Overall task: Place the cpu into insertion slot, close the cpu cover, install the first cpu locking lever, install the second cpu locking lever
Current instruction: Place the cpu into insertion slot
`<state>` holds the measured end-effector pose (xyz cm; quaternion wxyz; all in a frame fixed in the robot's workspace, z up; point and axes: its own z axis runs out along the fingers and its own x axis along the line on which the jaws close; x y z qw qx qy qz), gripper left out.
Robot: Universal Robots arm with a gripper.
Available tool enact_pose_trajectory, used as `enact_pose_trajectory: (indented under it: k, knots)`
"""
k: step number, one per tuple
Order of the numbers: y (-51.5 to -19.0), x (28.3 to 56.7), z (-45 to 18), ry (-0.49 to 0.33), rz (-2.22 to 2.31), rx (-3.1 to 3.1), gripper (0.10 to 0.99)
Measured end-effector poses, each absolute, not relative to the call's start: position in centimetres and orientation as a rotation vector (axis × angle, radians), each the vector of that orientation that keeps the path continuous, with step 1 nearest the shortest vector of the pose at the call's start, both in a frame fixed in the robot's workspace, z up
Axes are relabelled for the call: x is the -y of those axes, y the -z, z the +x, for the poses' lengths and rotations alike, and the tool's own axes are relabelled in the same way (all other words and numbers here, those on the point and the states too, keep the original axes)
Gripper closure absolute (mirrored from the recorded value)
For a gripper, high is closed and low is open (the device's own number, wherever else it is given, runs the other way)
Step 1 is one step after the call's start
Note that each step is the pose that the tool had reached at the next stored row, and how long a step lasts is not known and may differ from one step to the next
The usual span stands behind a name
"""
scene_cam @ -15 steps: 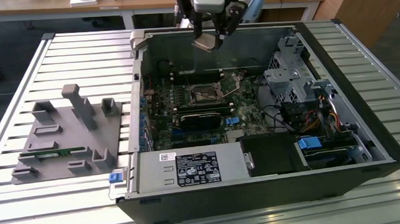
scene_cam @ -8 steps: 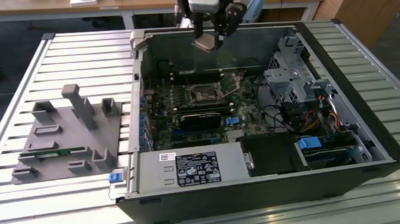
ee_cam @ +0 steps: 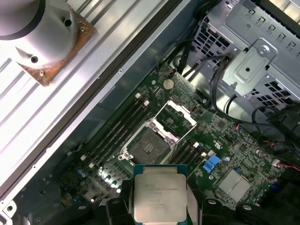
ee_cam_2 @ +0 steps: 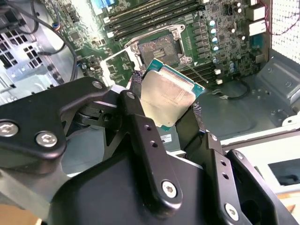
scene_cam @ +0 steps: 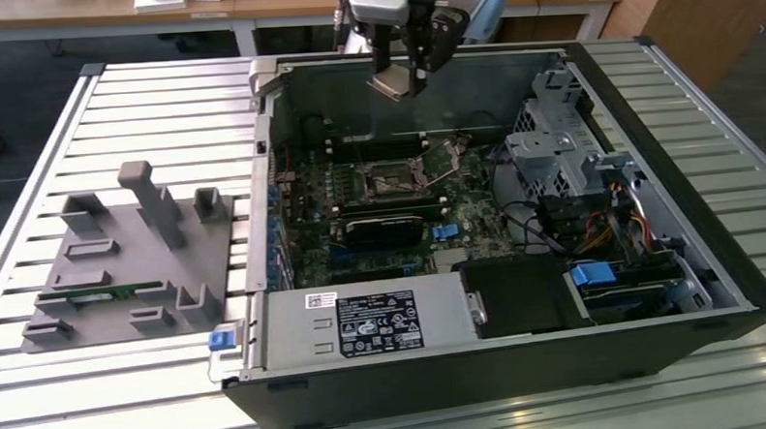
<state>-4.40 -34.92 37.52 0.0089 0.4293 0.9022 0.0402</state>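
While the pincer (ee_cam_2: 165,101) grips the cpu (ee_cam_2: 168,91) by opposite edges, its fingers (ee_cam_2: 140,126) hide those edges. The cpu hangs above the insertion slot (ee_cam: 149,146), over the open computer case (scene_cam: 494,374); the cpu cover (ee_cam: 179,116) stands raised alongside.

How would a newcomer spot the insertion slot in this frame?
Find the open black computer case and the green motherboard inside it. The insertion slot is the small dark square with a silver rim near its middle; the slots beside it are long, narrow and black.
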Motion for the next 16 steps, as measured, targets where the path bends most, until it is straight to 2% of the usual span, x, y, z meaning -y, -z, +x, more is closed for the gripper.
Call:
enact_pose_trajectory:
  k: [16]
  knots:
    - [-37.51, 34.92, -4.44, -0.123, 1.473, -2.747, 0.545]
